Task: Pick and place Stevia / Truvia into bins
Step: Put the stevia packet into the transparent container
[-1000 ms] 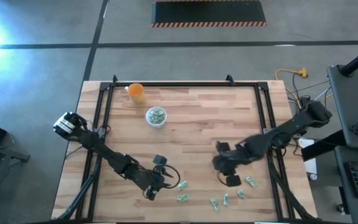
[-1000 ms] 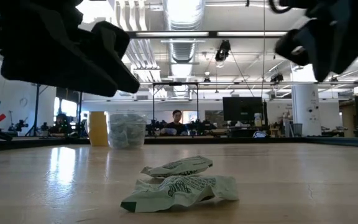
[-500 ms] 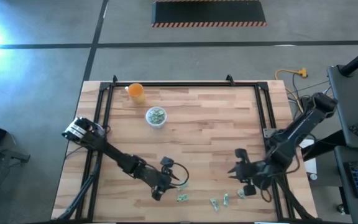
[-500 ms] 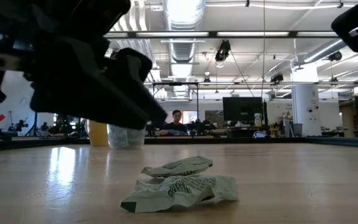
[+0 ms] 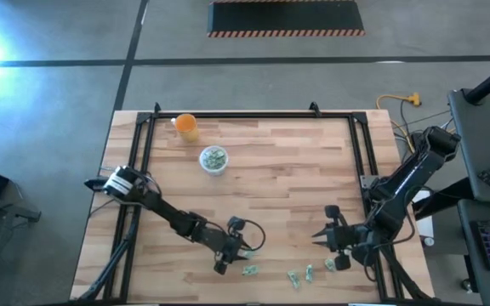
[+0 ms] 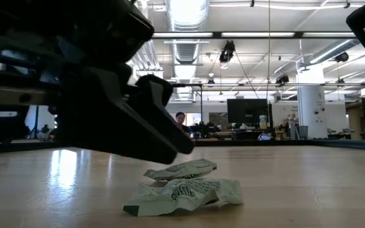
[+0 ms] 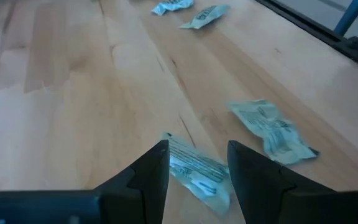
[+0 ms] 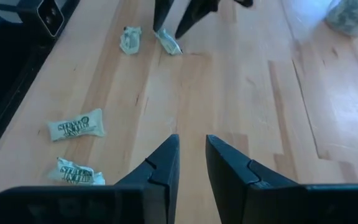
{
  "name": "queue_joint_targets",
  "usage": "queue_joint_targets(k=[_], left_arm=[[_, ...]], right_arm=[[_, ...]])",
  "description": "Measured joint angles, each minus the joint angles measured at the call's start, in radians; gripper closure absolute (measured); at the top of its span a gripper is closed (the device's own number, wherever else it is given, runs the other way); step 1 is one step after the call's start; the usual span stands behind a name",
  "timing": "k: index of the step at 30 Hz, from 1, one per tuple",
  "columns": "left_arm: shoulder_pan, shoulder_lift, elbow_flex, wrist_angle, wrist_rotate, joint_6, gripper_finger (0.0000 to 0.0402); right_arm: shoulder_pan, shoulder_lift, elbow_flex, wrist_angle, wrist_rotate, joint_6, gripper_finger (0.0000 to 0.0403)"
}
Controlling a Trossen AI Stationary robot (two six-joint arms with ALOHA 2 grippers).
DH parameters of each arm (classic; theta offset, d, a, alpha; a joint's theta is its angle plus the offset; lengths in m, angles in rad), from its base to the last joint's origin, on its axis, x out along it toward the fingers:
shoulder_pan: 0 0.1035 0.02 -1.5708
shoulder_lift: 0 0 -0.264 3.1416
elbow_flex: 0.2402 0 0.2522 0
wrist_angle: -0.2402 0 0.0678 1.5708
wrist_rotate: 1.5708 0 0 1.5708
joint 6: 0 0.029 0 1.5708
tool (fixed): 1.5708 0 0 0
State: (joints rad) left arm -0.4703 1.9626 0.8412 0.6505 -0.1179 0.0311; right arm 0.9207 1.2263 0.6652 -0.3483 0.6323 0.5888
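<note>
Sachets of pale green-and-white paper (image 5: 249, 271) lie along the wooden table's (image 5: 296, 178) near edge, well apart from the clear plastic cup (image 5: 213, 160). Centre your left gripper (image 7: 194, 163), fingers spread, over the sachet (image 7: 196, 173) between them before pinching. Your right gripper (image 8: 191, 163), slightly parted, waits nearby. Only the wrist view shows that straddle; the overhead doesn't.

Six sachets (image 5: 250, 271), one clear cup (image 5: 213, 159), one orange cup (image 5: 186, 126).
</note>
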Motion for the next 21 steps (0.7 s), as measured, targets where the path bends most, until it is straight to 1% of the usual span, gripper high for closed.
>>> queue_joint_targets(k=[3, 6, 10, 14, 17, 21], left_arm=[[0.015, 0.029, 0.021, 0.004, 0.034, -0.011, 0.0256], [0.027, 0.031, 0.021, -0.011, 0.054, -0.025, 0.0256], [0.032, 0.032, 0.015, -0.013, 0.056, -0.026, 0.0256], [0.034, 0.032, 0.017, -0.048, 0.055, -0.027, 0.0257], [0.034, 0.031, 0.017, -0.055, 0.056, -0.029, 0.0269], [0.034, 0.031, 0.017, -0.059, 0.059, -0.025, 0.0304]], right_arm=[[0.0, 0.0, 0.0, 0.009, 0.0, 0.0, 0.0335], [0.0, 0.0, 0.0, 0.023, 0.0, 0.0, 0.0334], [0.0, 0.0, -0.001, 0.034, 0.0, -0.001, 0.0333], [0.0, 0.0, -0.001, 0.04, 0.0, -0.002, 0.0335], [0.0, 0.0, -0.001, 0.04, 0.0, -0.005, 0.0335], [0.0, 0.0, -0.003, 0.041, 0.0, -0.005, 0.0335]])
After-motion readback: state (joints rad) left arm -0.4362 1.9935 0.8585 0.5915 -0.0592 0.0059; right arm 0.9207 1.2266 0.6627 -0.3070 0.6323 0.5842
